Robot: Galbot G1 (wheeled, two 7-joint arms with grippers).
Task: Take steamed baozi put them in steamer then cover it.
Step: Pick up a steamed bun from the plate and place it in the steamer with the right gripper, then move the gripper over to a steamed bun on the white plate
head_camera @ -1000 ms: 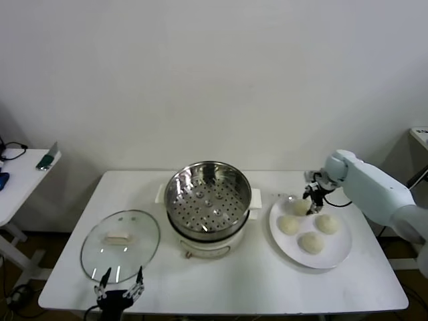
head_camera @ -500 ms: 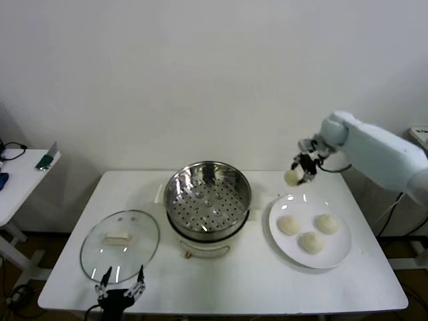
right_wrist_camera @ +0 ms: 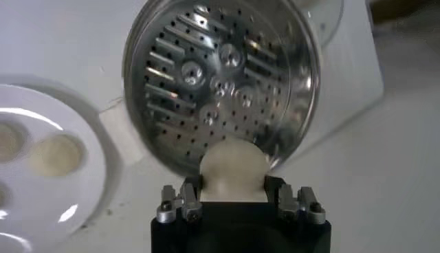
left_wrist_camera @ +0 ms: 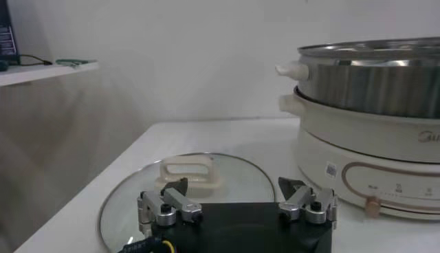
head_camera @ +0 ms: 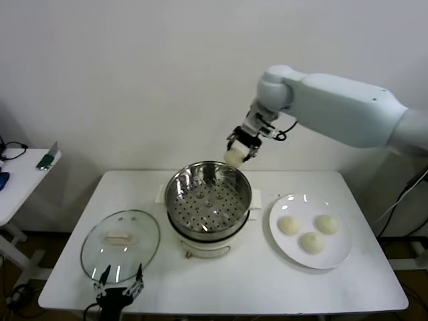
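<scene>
My right gripper (head_camera: 237, 152) hangs above the far rim of the steamer (head_camera: 208, 199), shut on one cream-white baozi (head_camera: 234, 158). In the right wrist view that baozi (right_wrist_camera: 232, 167) sits between the jaws over the edge of the perforated tray (right_wrist_camera: 218, 79), which holds nothing. Three more baozi (head_camera: 311, 232) lie on the white plate (head_camera: 340, 253) right of the steamer. The glass cover (head_camera: 120, 241) with its cream handle lies flat on the table left of the steamer. My left gripper (head_camera: 119, 289) waits open at the front table edge just before the cover (left_wrist_camera: 185, 189).
A white side table (head_camera: 20, 180) with small items stands to the far left. The steamer's cream base with its control knob (left_wrist_camera: 373, 204) rises close to the left gripper. A wall runs behind the table.
My right gripper lifted one baozi off the plate and carried it up and left, from over the plate to above the steamer's far rim. The left arm stayed still.
</scene>
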